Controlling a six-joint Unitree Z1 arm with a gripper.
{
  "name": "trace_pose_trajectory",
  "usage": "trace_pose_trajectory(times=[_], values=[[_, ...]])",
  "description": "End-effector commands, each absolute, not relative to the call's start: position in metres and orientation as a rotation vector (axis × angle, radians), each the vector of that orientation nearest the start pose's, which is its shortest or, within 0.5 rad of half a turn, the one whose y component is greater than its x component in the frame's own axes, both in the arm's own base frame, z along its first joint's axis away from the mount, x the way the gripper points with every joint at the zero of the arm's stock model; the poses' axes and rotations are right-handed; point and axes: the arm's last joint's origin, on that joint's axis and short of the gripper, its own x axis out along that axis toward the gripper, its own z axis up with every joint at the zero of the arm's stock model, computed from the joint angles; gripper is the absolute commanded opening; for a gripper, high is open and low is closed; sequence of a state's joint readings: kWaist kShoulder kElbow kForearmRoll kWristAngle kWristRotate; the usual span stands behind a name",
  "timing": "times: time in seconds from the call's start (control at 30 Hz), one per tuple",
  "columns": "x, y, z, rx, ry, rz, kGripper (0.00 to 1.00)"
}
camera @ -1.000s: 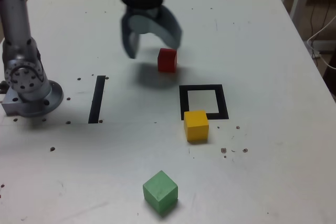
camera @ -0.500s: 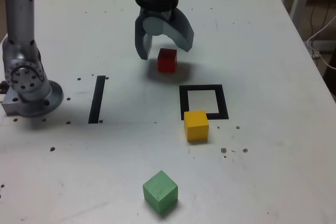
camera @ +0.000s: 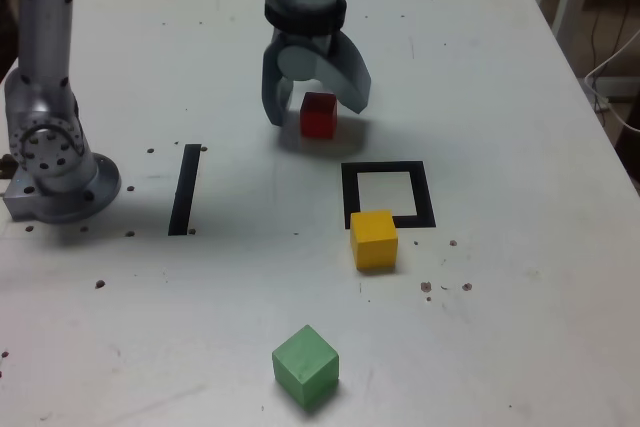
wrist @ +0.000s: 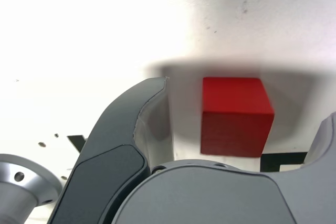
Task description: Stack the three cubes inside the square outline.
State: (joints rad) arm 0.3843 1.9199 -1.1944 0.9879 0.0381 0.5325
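1. Hand [camera: 316,113] is standing jaws apart.
2. Green cube [camera: 305,365] is resting nearest you, looking rigid.
3. Red cube [camera: 318,117] is sitting between the jaws, seeming light; you're wanting opposite side faces.
4. Yellow cube [camera: 374,241] is sitting by the square outline [camera: 424,194].

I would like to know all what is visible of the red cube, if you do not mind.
The red cube is small, plain and matte, with a brighter top and darker side. It sits flat on the white table, beyond the square outline in the exterior view. The gripper's open jaws stand either side of it, apparently without touching.
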Motion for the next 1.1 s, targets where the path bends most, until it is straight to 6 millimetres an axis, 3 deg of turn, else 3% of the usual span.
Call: trace_pose_trajectory(times=[0.0, 0.1, 0.23, 0.33, 1.07], values=[[0.2854, 0.1162, 0.2084, 0.1, 1.709, -0.149, 0.83], [0.288, 0.1163, 0.2069, 0.104, 1.704, -0.141, 0.68], [0.2916, 0.1157, 0.2087, 0.128, 1.687, -0.116, 0.39], [0.2931, 0.1152, 0.2098, 0.142, 1.681, -0.107, 0.27], [0.2905, 0.1107, 0.21, 0.135, 1.702, -0.124, 0.25]])
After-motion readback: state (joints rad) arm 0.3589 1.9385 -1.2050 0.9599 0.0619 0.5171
